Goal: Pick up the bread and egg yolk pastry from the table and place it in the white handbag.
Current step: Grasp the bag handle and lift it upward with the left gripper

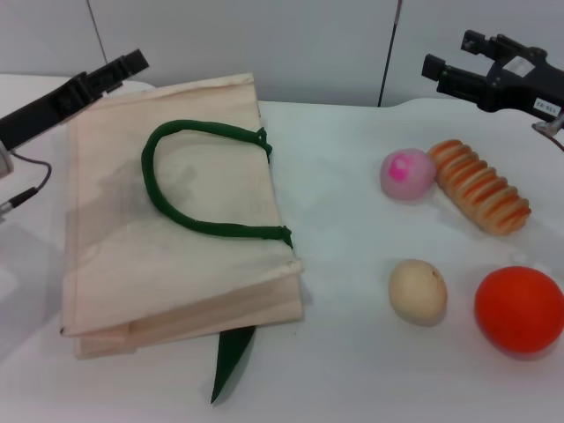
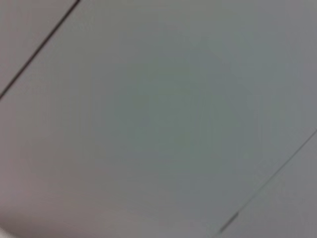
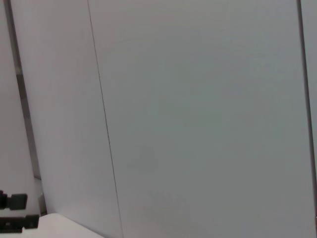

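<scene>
Head view: my left pincer [image 1: 132, 63] and right pincer [image 1: 434, 67] hang over the table's [image 1: 352, 370] far corners; the right one is spread; whether the left one is, I cannot tell.

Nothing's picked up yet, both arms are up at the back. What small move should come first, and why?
Probably bring the left tool down and forward to the bag's green handle. It hangs at the far edge just behind the bag; the bread lies free on the table beside the pink ball. The red ball is nearer the front; the bag lies flat.
</scene>
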Robot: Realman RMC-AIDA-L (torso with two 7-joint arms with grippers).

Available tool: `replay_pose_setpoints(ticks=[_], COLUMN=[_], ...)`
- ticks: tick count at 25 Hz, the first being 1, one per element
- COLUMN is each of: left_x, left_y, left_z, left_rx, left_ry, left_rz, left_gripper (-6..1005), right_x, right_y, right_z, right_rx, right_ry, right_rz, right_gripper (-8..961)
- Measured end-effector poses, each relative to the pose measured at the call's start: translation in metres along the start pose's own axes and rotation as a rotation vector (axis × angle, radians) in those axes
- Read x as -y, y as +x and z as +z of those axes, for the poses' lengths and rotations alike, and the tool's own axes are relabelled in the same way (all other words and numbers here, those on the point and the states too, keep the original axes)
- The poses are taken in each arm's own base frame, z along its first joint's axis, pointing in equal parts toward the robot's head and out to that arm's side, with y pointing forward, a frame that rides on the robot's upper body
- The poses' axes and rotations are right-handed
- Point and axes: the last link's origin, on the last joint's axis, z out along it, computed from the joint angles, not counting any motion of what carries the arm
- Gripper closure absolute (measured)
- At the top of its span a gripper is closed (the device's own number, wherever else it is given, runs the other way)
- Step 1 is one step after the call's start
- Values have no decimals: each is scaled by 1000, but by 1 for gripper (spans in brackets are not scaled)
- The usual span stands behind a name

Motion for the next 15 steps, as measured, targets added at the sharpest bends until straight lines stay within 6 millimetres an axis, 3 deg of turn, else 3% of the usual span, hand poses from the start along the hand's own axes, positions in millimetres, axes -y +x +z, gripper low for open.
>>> replay_pose_setpoints(ticks=[15], left_x=[-9], left_y=[12], left_z=[-23], left_rx=[439], left_ry=[170], left_rz=[-139], left_gripper=[156], right_x=[3], right_y=[0], right_z=[-5], right_rx=[6], right_ry=[17], right_rz=[0], right_gripper=[72])
